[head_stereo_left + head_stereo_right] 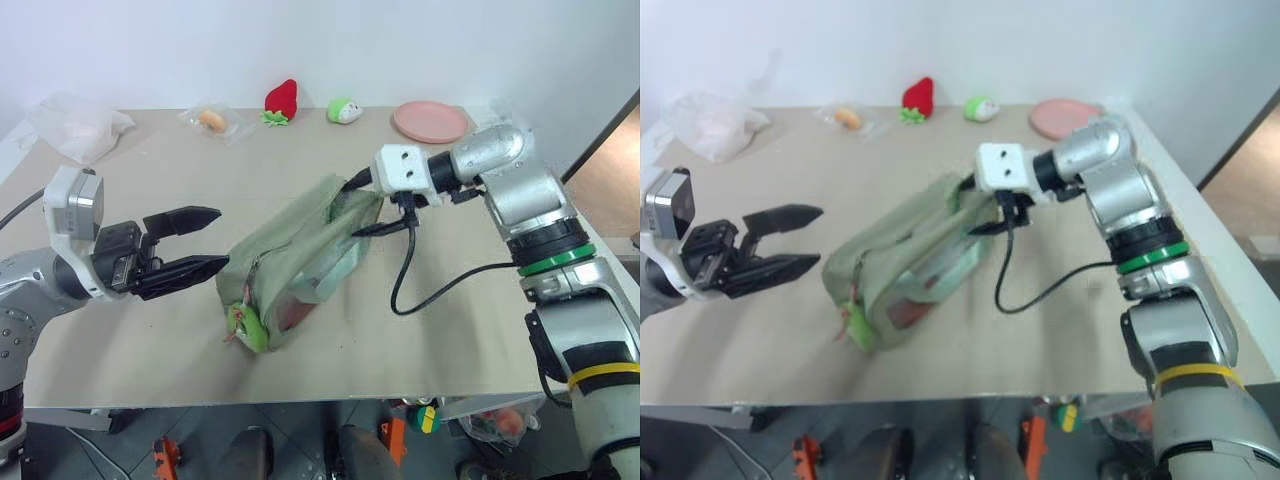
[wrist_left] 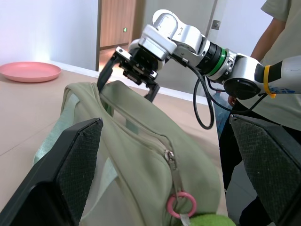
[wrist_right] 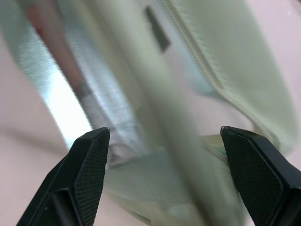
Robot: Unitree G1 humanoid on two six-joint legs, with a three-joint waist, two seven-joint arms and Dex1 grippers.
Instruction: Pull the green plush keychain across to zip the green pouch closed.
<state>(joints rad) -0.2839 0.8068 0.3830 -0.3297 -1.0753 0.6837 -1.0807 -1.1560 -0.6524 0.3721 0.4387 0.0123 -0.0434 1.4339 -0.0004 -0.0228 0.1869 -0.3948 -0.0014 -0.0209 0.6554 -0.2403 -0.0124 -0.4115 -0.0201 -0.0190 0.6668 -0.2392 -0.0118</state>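
Both pincers wide open, nothing gripped. My left pincer sits low over the worktop, fingers pointing sideways at the near end of the green pouch, close to it but apart. My right pincer is angled down at the far end of the pouch, one finger on each side of the top edge. From the right wrist view the fabric runs between the two fingers; can't tell whether either pad touches it.

Pouch lies on its side mid-worktop, long axis running diagonally from near-left to far-right, clear window side facing me with something red visible inside. Zipper runs along the top; in the left wrist view the slider sits toward the near end, with a pink ring hanging from the pull. The green plush keychain hangs off that ring at the near end of the pouch, resting against the fabric just above the worktop, just beside my left fingertips.

Back edge of the worktop: crumpled clear bag far left, small wrapped item, red strawberry plush, round green-and-white plush, pink plate. Black cable loops from my right wrist back to my right arm. A person stands behind my right arm.
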